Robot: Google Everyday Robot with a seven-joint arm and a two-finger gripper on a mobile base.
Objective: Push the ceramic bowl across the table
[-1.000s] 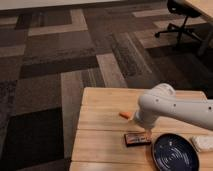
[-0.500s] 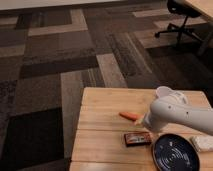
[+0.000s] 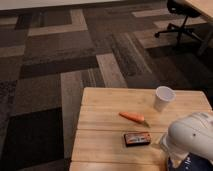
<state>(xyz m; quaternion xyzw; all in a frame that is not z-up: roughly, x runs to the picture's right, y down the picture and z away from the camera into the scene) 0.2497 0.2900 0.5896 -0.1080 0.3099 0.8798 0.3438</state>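
Ceramic bowl [image 3: 196,167], near right on the tabletop [image 3: 105,105], likely rigid, slick, breakable; push low on its wall. End effector hidden under the arm [image 3: 192,136], so I cannot tell its state

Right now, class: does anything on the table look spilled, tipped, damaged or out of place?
Nothing stands out. The white cup stands upright at the far right of the table, the carrot lies mid-table, and the dark packet lies flat nearer the front. The robot arm covers the near right corner; the gripper is not in view.
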